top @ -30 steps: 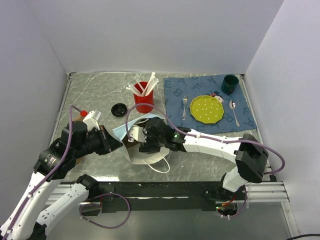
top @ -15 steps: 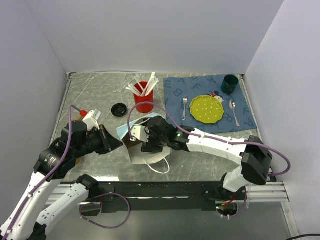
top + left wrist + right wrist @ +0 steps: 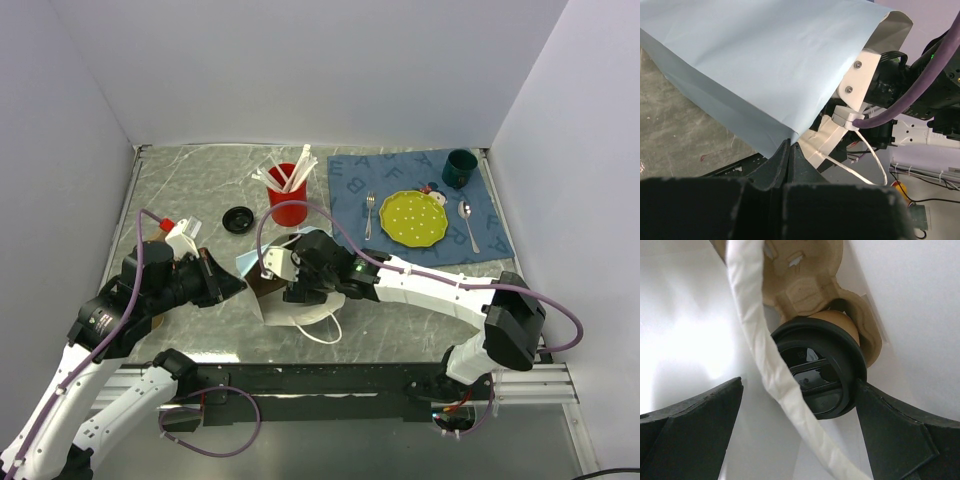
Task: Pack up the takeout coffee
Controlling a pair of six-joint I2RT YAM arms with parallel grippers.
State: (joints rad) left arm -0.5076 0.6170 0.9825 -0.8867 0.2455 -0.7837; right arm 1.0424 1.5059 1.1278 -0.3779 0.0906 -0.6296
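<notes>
From above, only the pale blue bag shows, at the table's 6 o'clock, with the right gripper inside its mouth. The right wrist view shows the takeout coffee seated in a pulp carrier inside the bag. Its black lid faces the camera and its body runs away toward 1 o'clock. The jaws stand wide apart around it. The left gripper is pinched on the bag's edge.

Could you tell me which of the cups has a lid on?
The brown coffee cup in the pulp carrier, under a black lid; the red cup and the green cup have none.
</notes>
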